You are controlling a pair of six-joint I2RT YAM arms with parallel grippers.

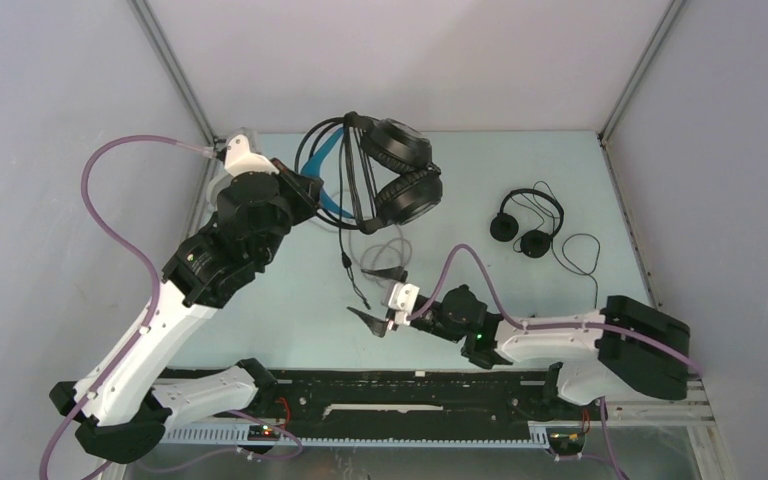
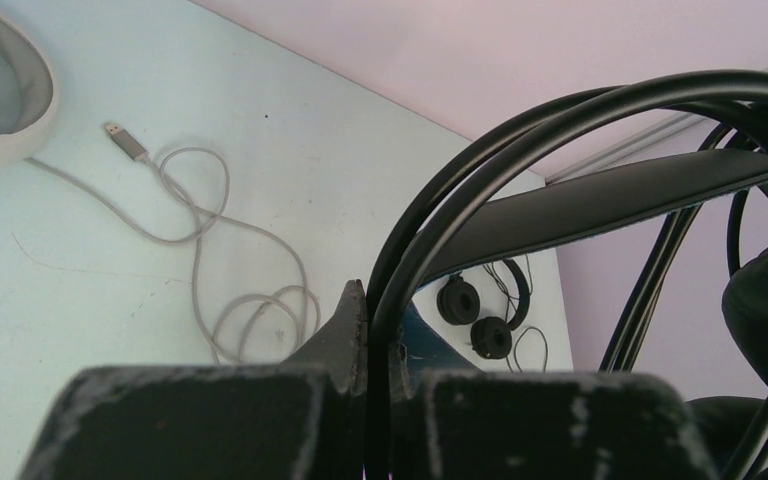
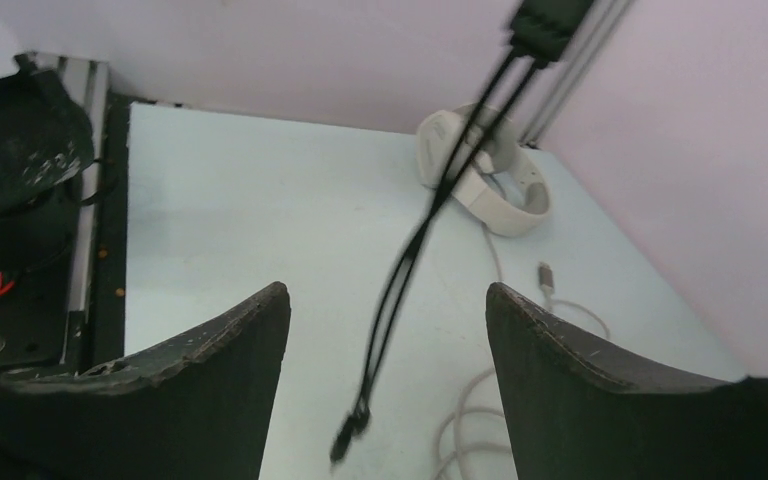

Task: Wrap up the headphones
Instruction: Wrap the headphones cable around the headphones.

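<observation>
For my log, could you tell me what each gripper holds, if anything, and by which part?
The left gripper clamps the black headphones by their headband hoops; the right gripper is open, holding nothing.

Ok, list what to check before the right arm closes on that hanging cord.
1. Left pincer shut on the black headphones: ok.
2. Right pincer open: ok.
3. Black cord lined up inside the right pincer's opening in its wrist view: ok.
4. Cord far enough in for a grip: cannot tell.
5. Cord end free of the grey cable: cannot tell.
6. Small on-ear pair lying apart from both arms: ok.
</observation>
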